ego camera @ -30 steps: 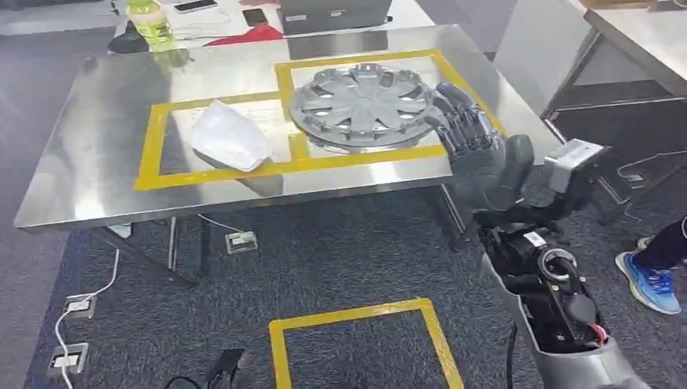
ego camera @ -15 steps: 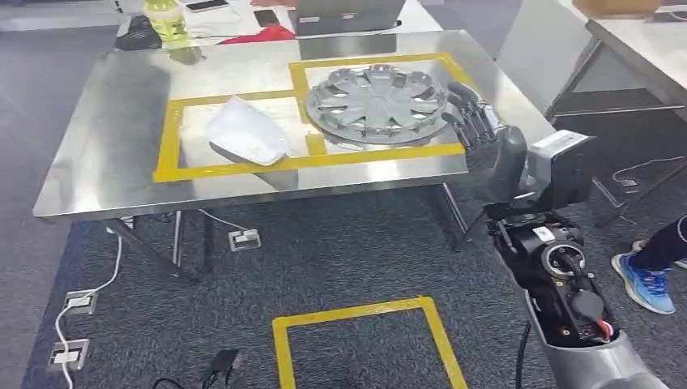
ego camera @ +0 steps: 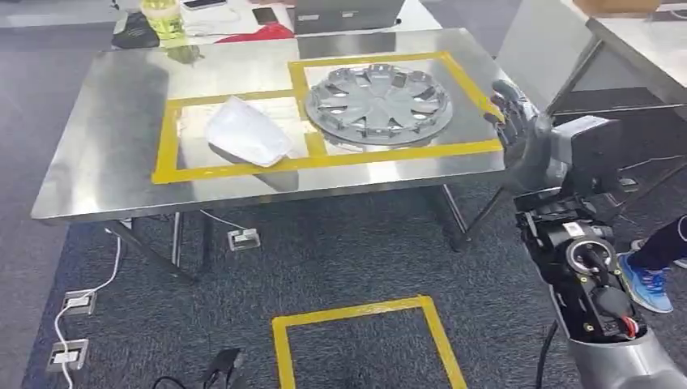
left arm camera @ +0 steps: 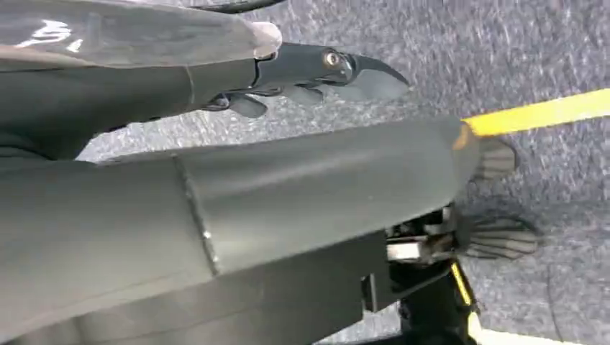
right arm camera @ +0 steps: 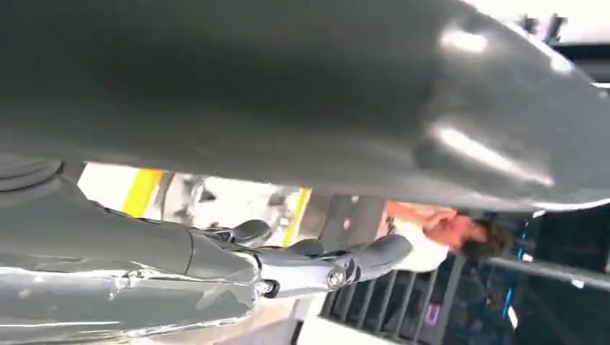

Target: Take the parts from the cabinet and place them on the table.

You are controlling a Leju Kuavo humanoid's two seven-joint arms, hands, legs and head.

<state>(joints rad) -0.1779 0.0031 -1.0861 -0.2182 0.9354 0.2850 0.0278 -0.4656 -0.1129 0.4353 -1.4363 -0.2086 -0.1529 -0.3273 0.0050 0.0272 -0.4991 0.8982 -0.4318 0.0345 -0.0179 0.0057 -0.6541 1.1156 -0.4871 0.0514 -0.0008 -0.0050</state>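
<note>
The wheel cover (ego camera: pixel 378 104) lies flat on the steel table (ego camera: pixel 97 162), inside the right-hand cell of the yellow tape frame (ego camera: pixel 174 134). That cell reads as its marked drop zone, so this part appears delivered. The white part (ego camera: pixel 247 134) rests in the adjoining cell, on the far side of the wheel cover from the arm, just beside it with a tape bar between them. Both lie free, nothing pressing on them.

The right hand (ego camera: pixel 518 134) hangs off the table's end nearest the wheel cover, outside the tape and clear of the cover's rim, not touching it. Its fingers are spread and it holds nothing; judged a post-release posture.

In the left wrist view, the left hand (left arm camera: pixel 316 72) hangs over grey carpet with its fingers stretched out and nothing in them, well away from the wheel cover.

A person's blue shoe (ego camera: pixel 648 279) shows on the floor, beyond the right arm from the table.
</note>
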